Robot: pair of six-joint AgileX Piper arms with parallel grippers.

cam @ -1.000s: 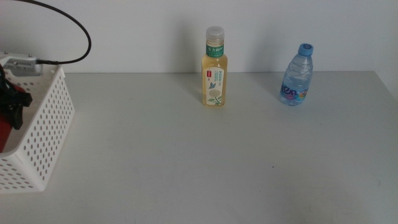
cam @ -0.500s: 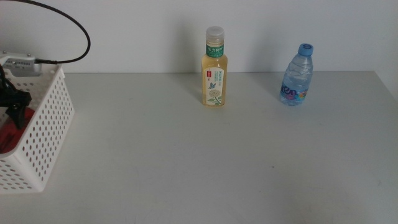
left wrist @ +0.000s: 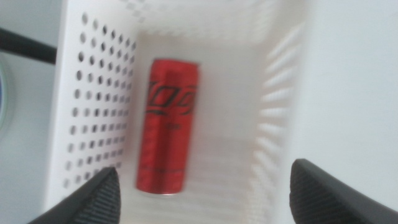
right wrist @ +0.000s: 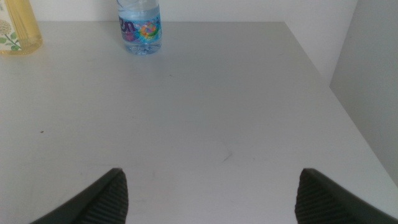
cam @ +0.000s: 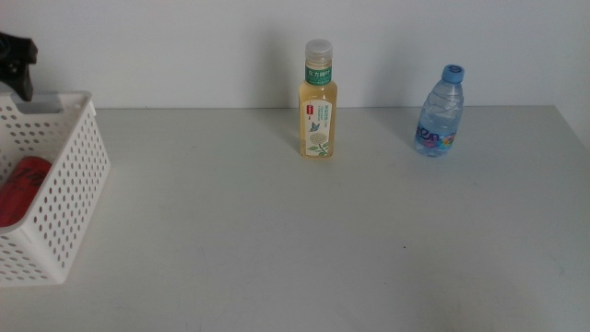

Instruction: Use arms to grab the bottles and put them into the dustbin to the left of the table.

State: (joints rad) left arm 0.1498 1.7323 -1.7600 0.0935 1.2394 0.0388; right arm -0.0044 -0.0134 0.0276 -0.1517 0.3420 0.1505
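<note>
The slim red can lies flat inside the white holed dustbin, seen from straight above in the left wrist view. My left gripper is open and empty above it. In the middle view only a dark part of the left gripper shows above the dustbin at the table's left edge, with the can inside. The yellow tea bottle and the blue-capped water bottle stand upright at the back of the table. My right gripper is open and empty over the table's right side.
A white wall runs behind the table. In the right wrist view the water bottle and tea bottle stand far ahead, and the table's right edge runs close by. A dark cable lies outside the dustbin.
My left gripper has risen out of the dustbin and now sits above it. The red can stays lying inside. The black cable has left the middle view.
</note>
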